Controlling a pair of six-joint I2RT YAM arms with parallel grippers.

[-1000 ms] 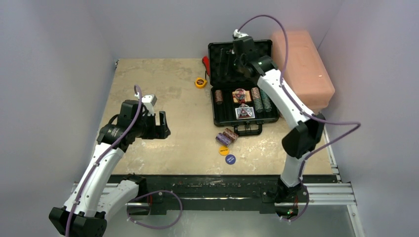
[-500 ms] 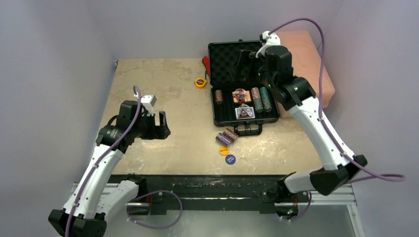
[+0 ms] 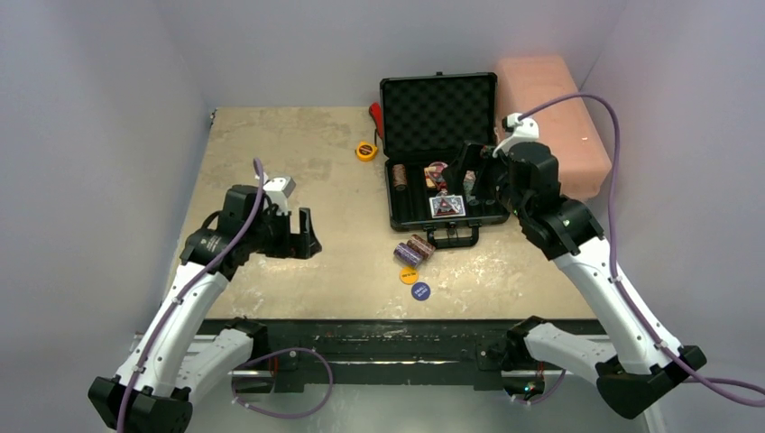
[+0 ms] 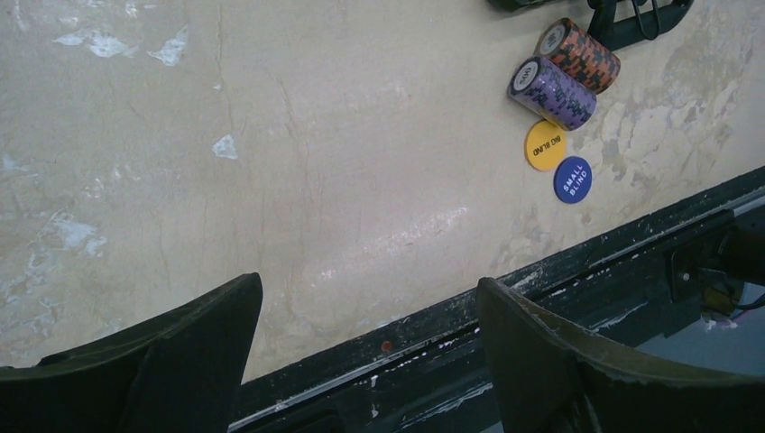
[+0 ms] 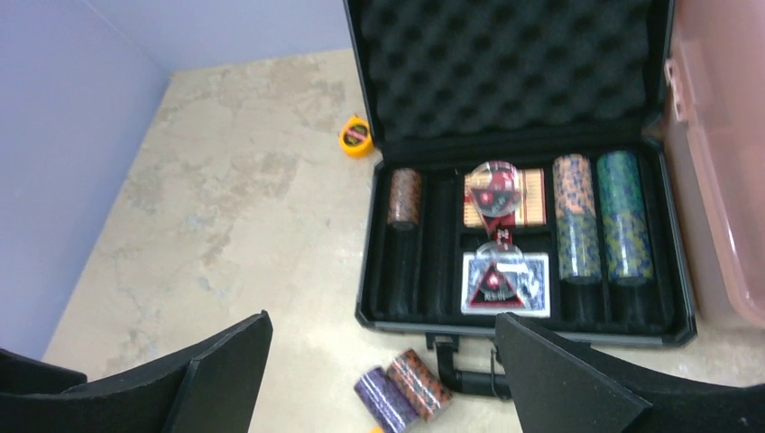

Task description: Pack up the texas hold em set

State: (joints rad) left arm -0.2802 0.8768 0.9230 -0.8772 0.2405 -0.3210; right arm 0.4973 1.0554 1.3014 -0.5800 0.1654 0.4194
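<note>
On the bench (image 3: 271, 162), far right, the black briefcase (image 5: 505, 72) lies open with its foam-lined lid on the far side. It holds five chip stacks (image 5: 577, 216) and two card decks (image 5: 505, 282). The left hand (image 4: 368, 289) and right hand (image 5: 383, 320) hover with fingers apart, empty. Just near of the handle lie two loose chip stacks (image 4: 552, 92), one yellow button (image 4: 546, 145) and one blue button (image 4: 573, 179).

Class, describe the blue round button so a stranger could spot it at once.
Find the open black briefcase at the table's far right. In front of its handle lie two chip rolls, then two flat round buttons. Yours is the blue button marked SMALL BLIND, nearer the front edge than its yellow neighbour.
</note>
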